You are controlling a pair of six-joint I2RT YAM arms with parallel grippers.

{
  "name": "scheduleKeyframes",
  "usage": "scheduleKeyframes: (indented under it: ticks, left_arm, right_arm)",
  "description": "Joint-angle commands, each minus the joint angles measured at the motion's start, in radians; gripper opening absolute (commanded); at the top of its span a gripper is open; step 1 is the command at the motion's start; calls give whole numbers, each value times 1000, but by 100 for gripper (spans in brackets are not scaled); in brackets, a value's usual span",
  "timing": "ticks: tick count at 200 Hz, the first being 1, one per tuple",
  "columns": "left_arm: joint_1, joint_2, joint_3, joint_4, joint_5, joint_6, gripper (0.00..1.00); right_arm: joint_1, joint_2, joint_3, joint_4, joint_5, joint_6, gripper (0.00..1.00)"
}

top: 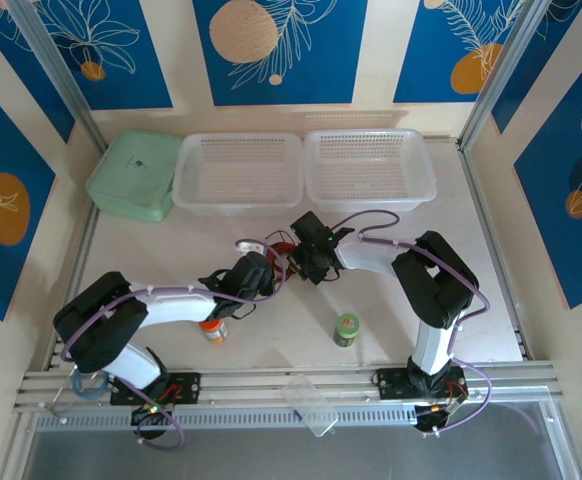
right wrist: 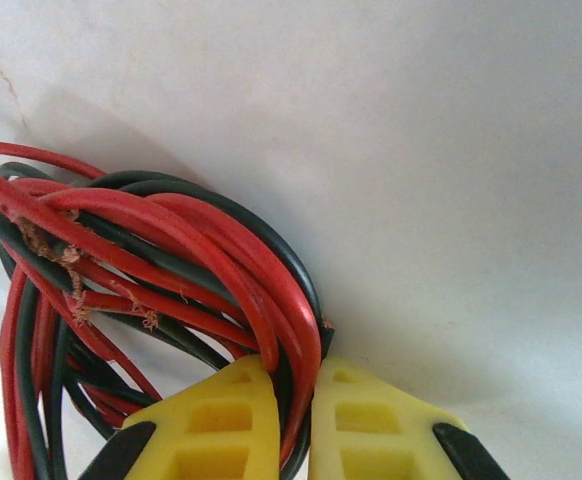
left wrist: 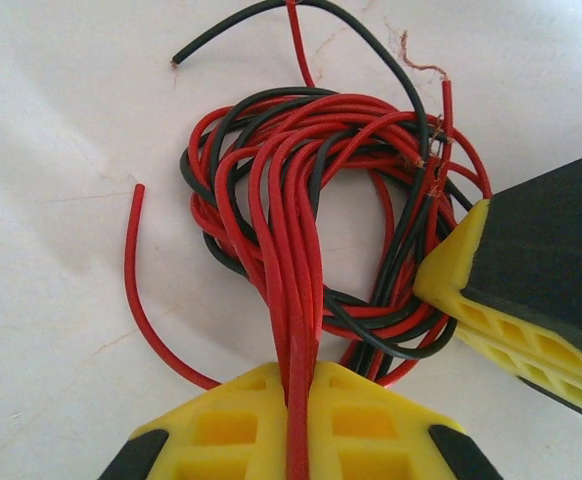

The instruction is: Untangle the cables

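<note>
The cables (top: 279, 243) lie as one tangled bundle of thin red and black wires at the table's middle, between my two grippers. In the left wrist view the cables (left wrist: 301, 200) form a loop, with loose red and black ends fanning out beyond it. My left gripper (left wrist: 298, 385) is shut on a strand of several red wires. My right gripper (right wrist: 293, 385) is shut on the bend of red and black cables (right wrist: 151, 260). Its yellow fingers (left wrist: 461, 270) sit at the loop's right side. From above, the left gripper (top: 269, 268) and the right gripper (top: 297, 256) nearly touch.
Two clear mesh baskets (top: 239, 170) (top: 369, 165) and a green lidded box (top: 134, 175) line the back. An orange-capped bottle (top: 212, 330) stands by the left arm, a green-capped one (top: 347, 328) near the front centre. A clear plastic cup (top: 311, 403) lies on the front rail.
</note>
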Motion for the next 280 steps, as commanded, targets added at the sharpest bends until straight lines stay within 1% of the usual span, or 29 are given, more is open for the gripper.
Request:
scheduleKeyframes:
  ticks: [1,24,36,79,109,164,197,213,219,225,244,280]
  left_arm:
    - [-6,-39,6,-32,4,64,0]
    - [1,-56,55,-149,10,157,0]
    - [4,-67,79,-212,-5,203,0]
    - [19,-122,138,-391,-82,337,0]
    - [27,-126,187,-491,-116,418,0]
    - [35,-84,275,-601,-209,520,0]
    - [39,-58,324,-621,-238,561,0]
    - [39,-62,328,-592,-183,580,26]
    - [39,-68,322,-572,-154,583,34]
    - [38,-78,312,-549,-119,586,39]
    - [36,-135,254,-446,13,607,49]
    - [35,-298,83,-180,308,636,59]
  right_arm:
    - [-5,-14,16,-58,43,-79,0]
    - [-9,-82,25,-135,119,-201,0]
    - [-15,-117,25,-172,153,-271,0]
    - [-42,-182,25,-276,210,-505,0]
    - [-45,-183,42,-327,234,-648,0]
    - [-34,-192,82,-436,314,-859,0]
    - [-36,-219,85,-463,307,-921,0]
    - [-50,-245,80,-457,251,-914,0]
    - [-59,-258,78,-452,220,-904,0]
    - [-72,-274,73,-443,186,-891,0]
    - [-136,-335,46,-413,62,-834,0]
    - [-327,-469,-70,-295,-236,-709,0]
